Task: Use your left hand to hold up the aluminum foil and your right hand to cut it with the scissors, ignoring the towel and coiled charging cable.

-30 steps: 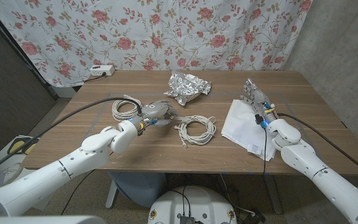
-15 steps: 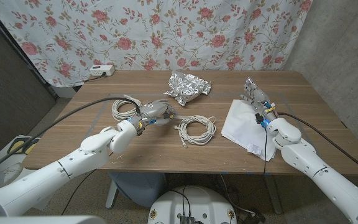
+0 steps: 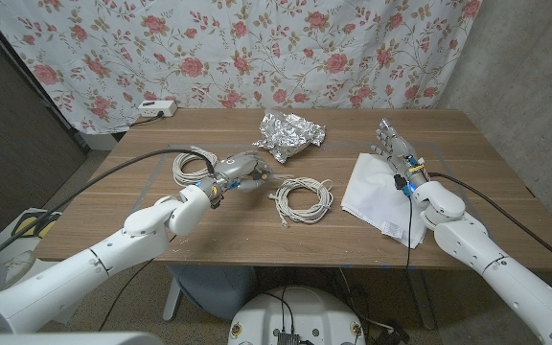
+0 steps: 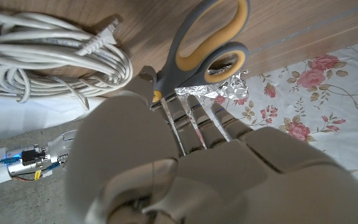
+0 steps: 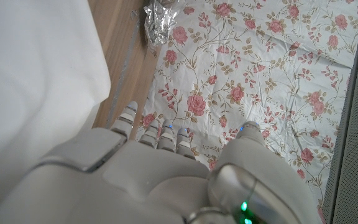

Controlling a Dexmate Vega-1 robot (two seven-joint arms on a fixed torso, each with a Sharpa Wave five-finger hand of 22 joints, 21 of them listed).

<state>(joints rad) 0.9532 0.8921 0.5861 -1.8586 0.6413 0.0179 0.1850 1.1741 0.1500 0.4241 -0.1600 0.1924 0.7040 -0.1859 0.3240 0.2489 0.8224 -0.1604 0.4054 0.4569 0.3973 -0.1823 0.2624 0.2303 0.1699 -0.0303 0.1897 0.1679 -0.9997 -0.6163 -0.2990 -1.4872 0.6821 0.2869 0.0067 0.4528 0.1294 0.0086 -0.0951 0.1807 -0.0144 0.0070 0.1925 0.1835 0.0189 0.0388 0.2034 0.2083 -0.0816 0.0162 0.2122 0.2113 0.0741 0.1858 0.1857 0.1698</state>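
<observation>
Scissors (image 4: pixel 205 46) are held in your left hand (image 3: pixel 238 173), whose fingers curl over the blades. Crumpled aluminum foil (image 3: pixel 289 134) sits farther back. Your right hand (image 3: pixel 395 153), fingers extended, holds nothing beside the white towel (image 3: pixel 377 192).

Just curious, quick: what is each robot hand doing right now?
Left hand: fingers over the scissors, gripping them.
Right hand: open, holding nothing, beside the white towel.
</observation>
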